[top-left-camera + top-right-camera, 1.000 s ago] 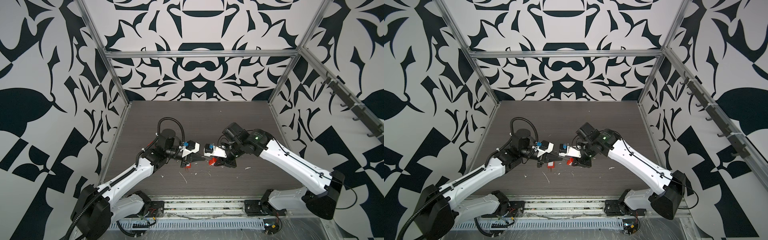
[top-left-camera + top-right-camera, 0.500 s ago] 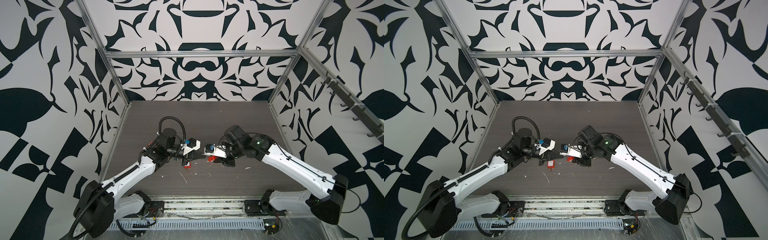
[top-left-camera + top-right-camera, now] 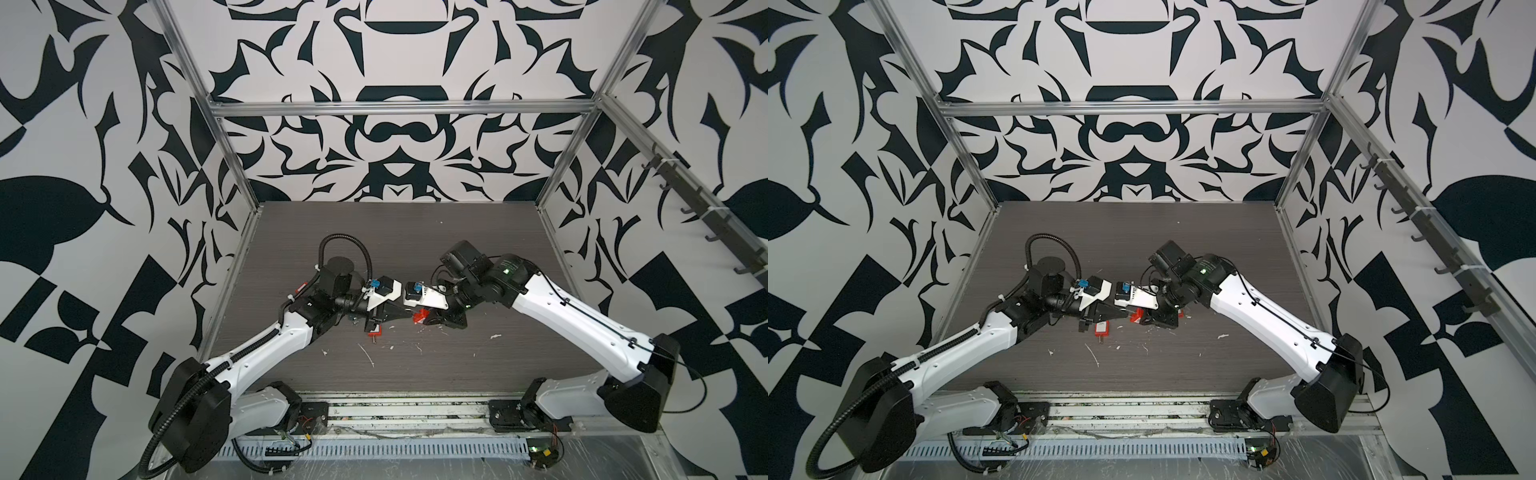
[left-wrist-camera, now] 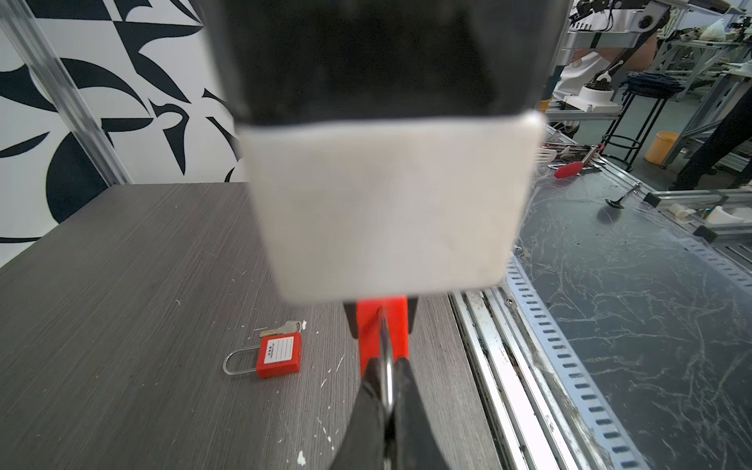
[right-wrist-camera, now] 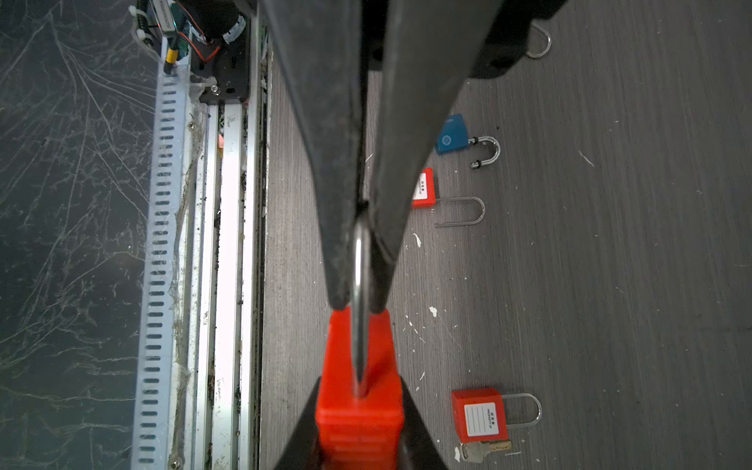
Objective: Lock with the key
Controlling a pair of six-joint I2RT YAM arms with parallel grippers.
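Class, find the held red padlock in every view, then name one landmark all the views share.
Top view: held padlock, between the two grippers.
Top view: held padlock, same spot.
Left wrist: held padlock, just beyond the fingers.
Right wrist: held padlock, beyond the fingers.
Landmark: metal rail along the table's front edge, all views.

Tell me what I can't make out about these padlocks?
- Held red padlock: keyhole end cut off by the right wrist view's edge, and behind a blurred white block in the left wrist view.
- Blue padlock: partly behind a black finger, right wrist view.
- Metal loop: its lock body hidden likewise.
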